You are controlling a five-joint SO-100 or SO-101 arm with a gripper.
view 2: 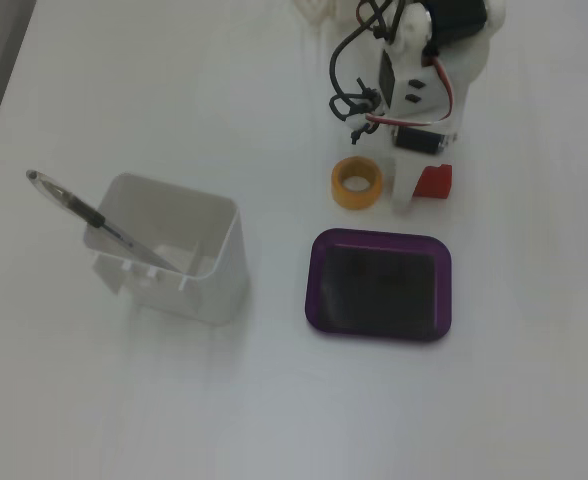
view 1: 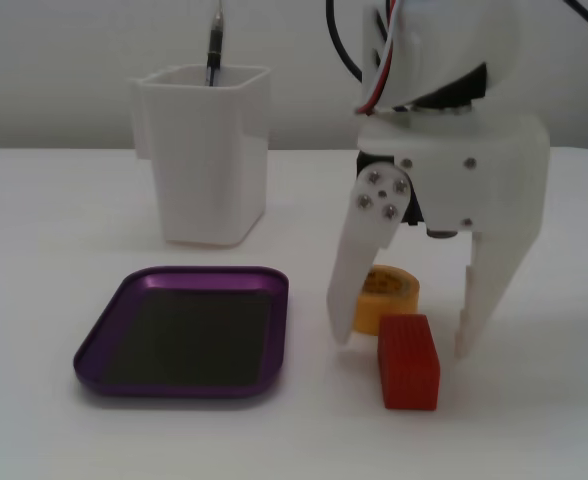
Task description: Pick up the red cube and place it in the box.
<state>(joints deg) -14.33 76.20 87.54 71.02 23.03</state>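
The red cube point(view 1: 409, 362) lies on the white table, right of the box, and also shows in a fixed view from above point(view 2: 436, 183). The box point(view 1: 96, 352) is a shallow purple tray with a dark floor, empty; from above its rim point(view 2: 318, 300) lies just in front of the cube. My gripper point(view 1: 402, 342) is open and lowered over the cube, with one white finger on each side of it. The fingers stand apart from the cube and the tips are near the table. From above, my gripper point(view 2: 426, 193) shows one finger point(view 2: 404, 192) clearly; the other is hidden.
A yellow tape roll point(view 1: 392, 295) lies just behind the cube, by the left finger, and beside the arm from above point(view 2: 358, 183). A tall white square cup point(view 1: 209, 150) holding a pen point(view 1: 215, 40) stands behind the tray; from above the cup point(view 2: 174, 250) is left of the tray.
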